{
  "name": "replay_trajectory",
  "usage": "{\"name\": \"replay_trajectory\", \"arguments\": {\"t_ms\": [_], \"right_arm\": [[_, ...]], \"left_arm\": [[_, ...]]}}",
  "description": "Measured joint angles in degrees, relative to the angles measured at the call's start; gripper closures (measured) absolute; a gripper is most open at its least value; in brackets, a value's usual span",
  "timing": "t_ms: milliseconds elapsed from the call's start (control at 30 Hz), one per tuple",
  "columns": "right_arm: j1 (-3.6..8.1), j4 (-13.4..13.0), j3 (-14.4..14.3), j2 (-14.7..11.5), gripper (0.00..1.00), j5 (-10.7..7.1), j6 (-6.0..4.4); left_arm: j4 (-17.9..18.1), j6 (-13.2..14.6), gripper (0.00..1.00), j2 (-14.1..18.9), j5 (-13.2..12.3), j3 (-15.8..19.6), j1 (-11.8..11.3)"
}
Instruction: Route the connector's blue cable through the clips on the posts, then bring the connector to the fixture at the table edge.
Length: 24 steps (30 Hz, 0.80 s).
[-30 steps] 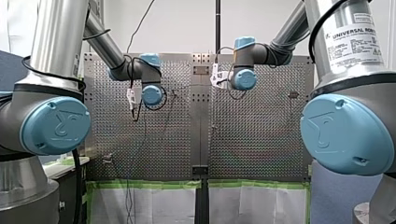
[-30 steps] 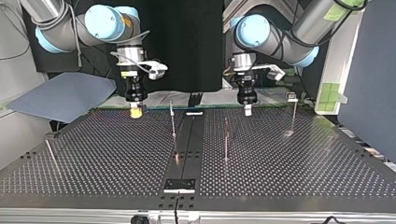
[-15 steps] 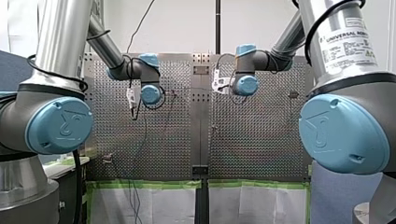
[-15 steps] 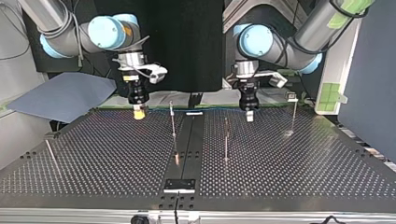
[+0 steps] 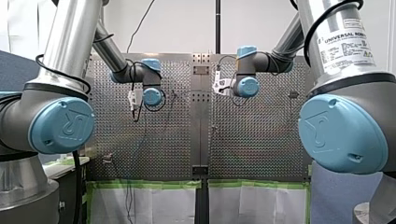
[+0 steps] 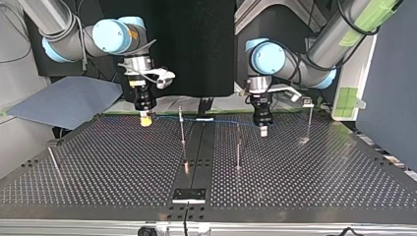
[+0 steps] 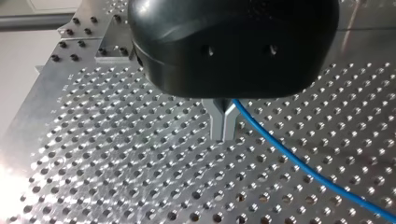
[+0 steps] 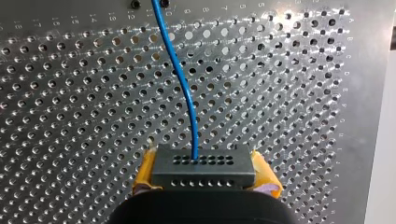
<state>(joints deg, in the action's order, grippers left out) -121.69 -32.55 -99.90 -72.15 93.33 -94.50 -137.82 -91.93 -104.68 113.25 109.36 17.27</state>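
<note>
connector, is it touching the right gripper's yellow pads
Touching. The right wrist view shows the connector clamped between my right gripper's yellow pads, one pressed against each side, with no gap.

Perforated table (image 6: 98, 162) with upright posts (image 6: 182, 126)

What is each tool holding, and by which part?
Right tool: the connector, clamped by its two short ends between the yellow pads. Left tool: the blue cable, pinched at its free end between the metal fingers.
</note>
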Motion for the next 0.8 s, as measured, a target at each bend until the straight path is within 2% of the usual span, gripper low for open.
{"name": "replay_trajectory", "arguments": {"t_ms": [467, 800], "right_arm": [[0.82, -0.1, 0.42, 0.16, 0.84, -0.99, -0.07], [1.4, 0.0, 0.91, 0.26, 0.84, -1.35, -0.13]], "left_arm": [[-0.53, -0.11, 1.0, -0.14, -1.53, -1.01, -1.46], [-0.7, -0.08, 1.0, -2.72, -1.92, -2.32, -1.74]]}}
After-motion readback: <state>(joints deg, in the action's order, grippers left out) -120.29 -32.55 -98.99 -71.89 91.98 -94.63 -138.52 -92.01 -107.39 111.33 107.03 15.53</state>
